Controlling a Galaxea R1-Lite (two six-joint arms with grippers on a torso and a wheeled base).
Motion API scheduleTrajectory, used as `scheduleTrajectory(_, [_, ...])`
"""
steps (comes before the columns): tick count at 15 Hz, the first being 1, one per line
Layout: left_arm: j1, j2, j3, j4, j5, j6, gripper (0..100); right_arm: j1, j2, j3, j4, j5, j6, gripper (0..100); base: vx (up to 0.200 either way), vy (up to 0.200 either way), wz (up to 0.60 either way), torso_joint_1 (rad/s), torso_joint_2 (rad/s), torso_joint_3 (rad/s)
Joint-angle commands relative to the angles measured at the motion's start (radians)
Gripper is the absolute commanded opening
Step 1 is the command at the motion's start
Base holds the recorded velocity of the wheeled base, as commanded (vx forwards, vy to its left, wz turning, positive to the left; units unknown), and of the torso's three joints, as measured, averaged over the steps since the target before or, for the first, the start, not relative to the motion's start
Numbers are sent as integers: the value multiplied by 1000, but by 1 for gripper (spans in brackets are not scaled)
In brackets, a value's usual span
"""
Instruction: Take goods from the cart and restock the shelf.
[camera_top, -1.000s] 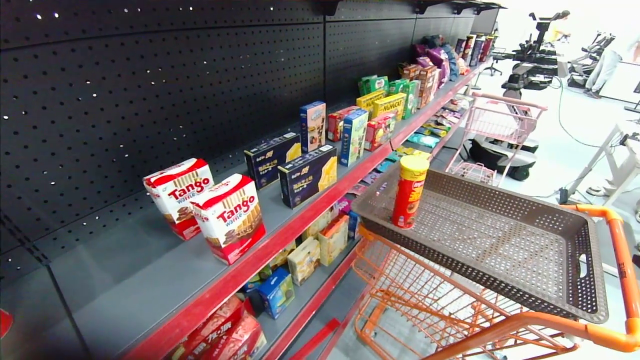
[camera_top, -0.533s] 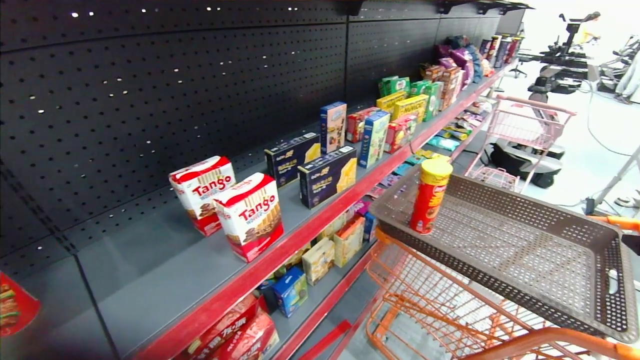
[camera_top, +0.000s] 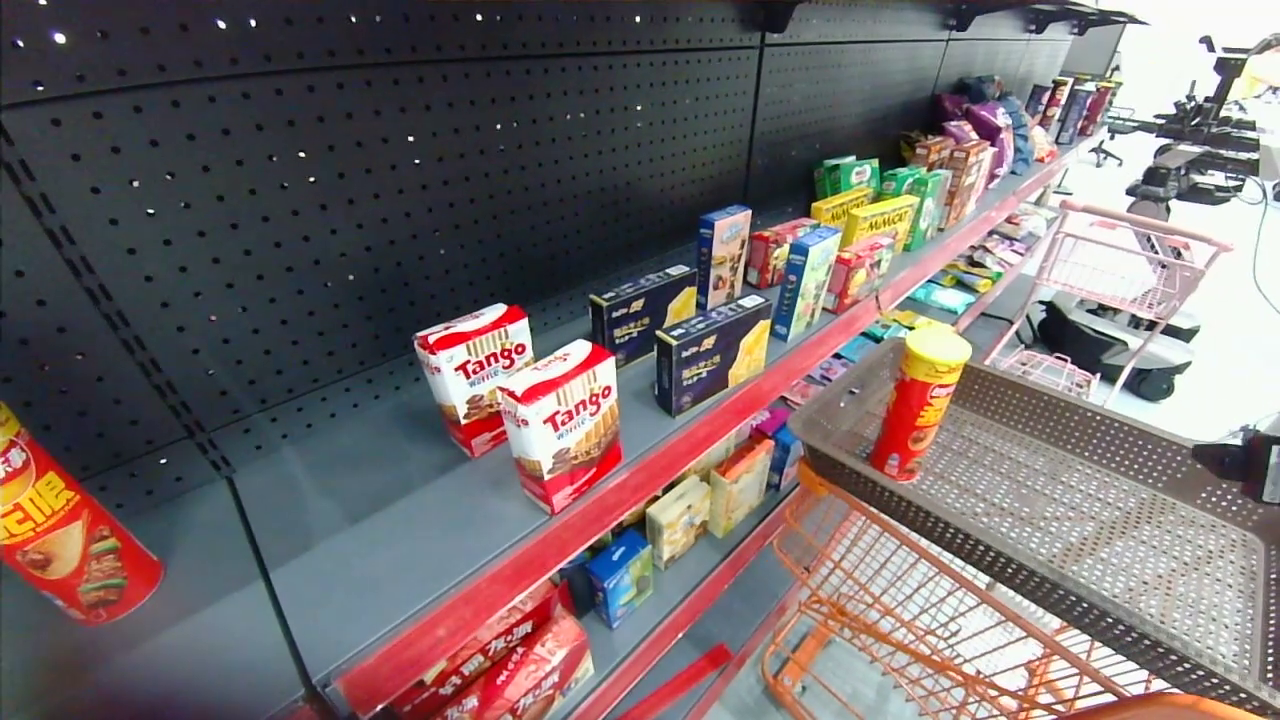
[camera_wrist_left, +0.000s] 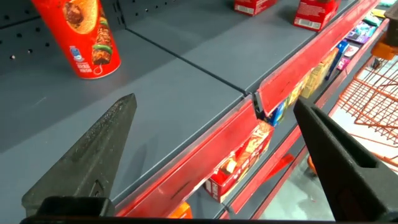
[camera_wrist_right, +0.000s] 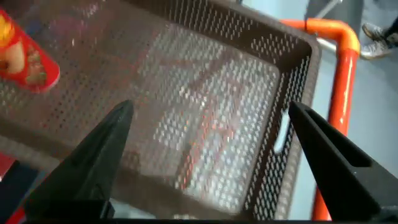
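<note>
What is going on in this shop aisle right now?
A robot is restocking a shelf from a cart. One red can stands on the shelf; a second can stands in the brown tray on the cart. The left gripper hangs open over the shelf, the right gripper open over the tray, both empty.

shelf can (camera_top: 70, 540) cropped, cart can (camera_wrist_right: 28, 62) perhaps blurred
</note>
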Motion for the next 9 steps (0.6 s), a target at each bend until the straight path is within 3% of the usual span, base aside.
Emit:
scheduleTrajectory(1, [1,0,0,0,-1,0,100,1,177,2,-182,44,-11,100,0,0,0,0,0,0])
scheduleTrajectory(2, [1,0,0,0,1,0,100,7,212,-1,-251,112,-18,100,0,0,0,0,0,0])
scheduleTrajectory(9, [1,0,0,0,-1,0,100,35,350,-72,-305,369,-52,100,0,0,0,0,0,0])
